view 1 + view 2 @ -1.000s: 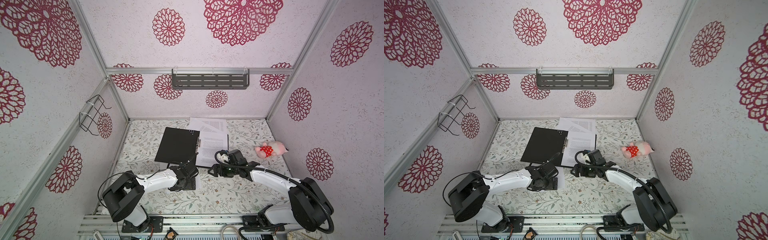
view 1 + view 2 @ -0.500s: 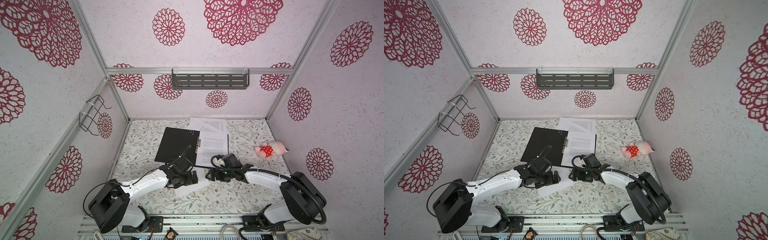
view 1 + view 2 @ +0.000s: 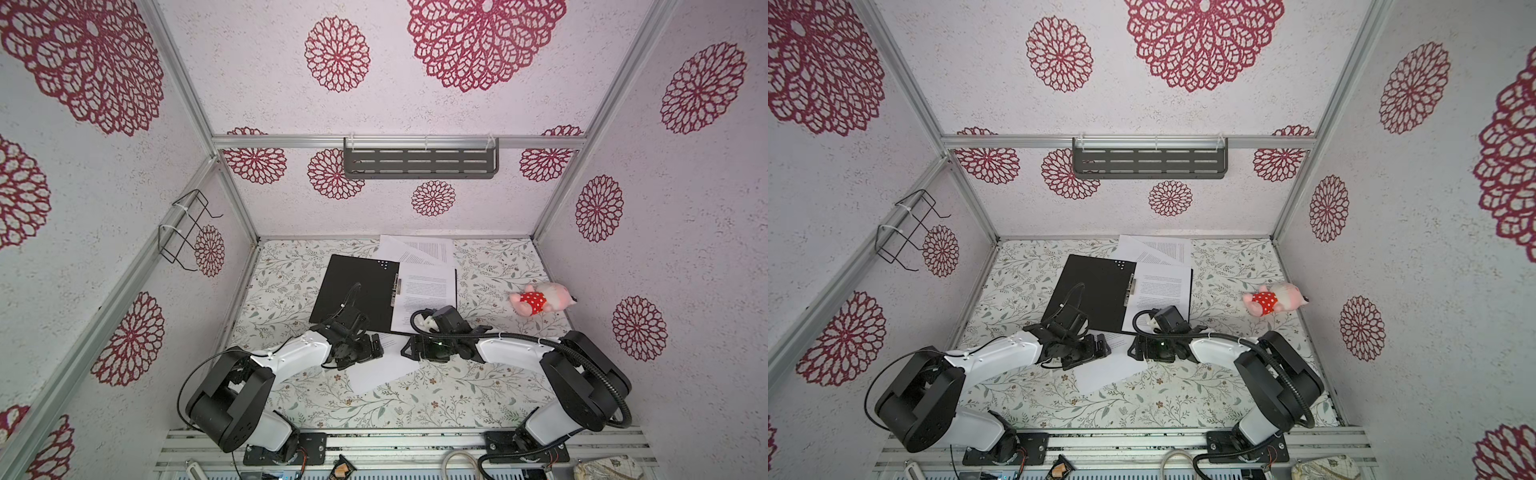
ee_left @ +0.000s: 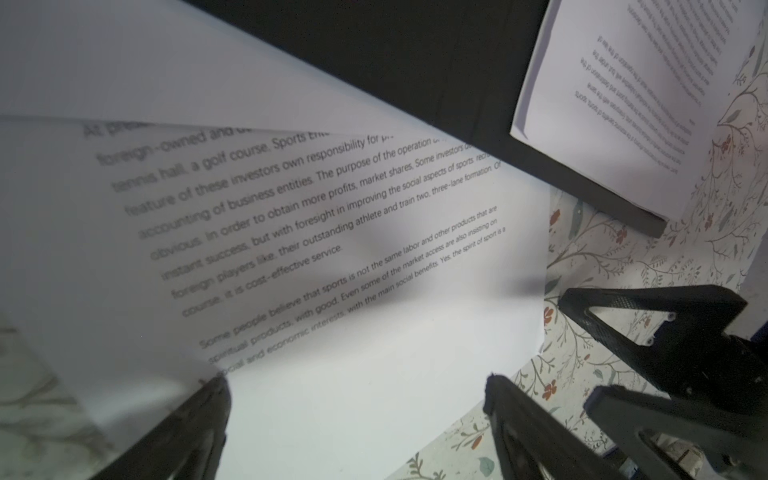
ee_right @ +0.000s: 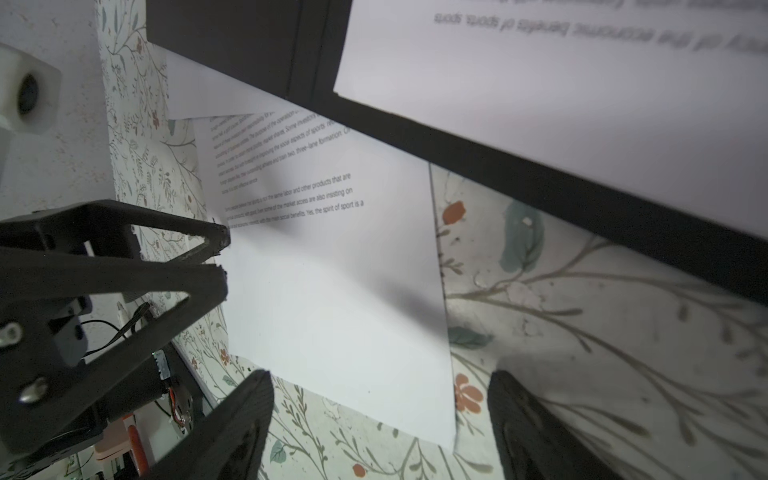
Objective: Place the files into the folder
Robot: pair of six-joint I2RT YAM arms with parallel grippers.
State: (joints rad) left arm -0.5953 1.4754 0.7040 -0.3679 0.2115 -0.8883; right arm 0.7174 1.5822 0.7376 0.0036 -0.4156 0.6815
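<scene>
Files [image 3: 383,368]: perhaps five sheets, one open folder [image 3: 345,272]; left claw [image 4: 357,386], right claw [image 5: 380,386] both apart.

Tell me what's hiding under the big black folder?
A white printed paper sheet pokes out from under the near edge of the flat black open folder; more white printed sheets show past its far edge. Their tucked-in parts are covered.

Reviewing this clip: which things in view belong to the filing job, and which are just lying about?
Belongs to the job:
- folder, lying open
- filed sheet on its right half
- rear sheets behind it
- front sheets between the arms

Just lying about:
- plush toy
- wall shelf
- wire rack
</scene>
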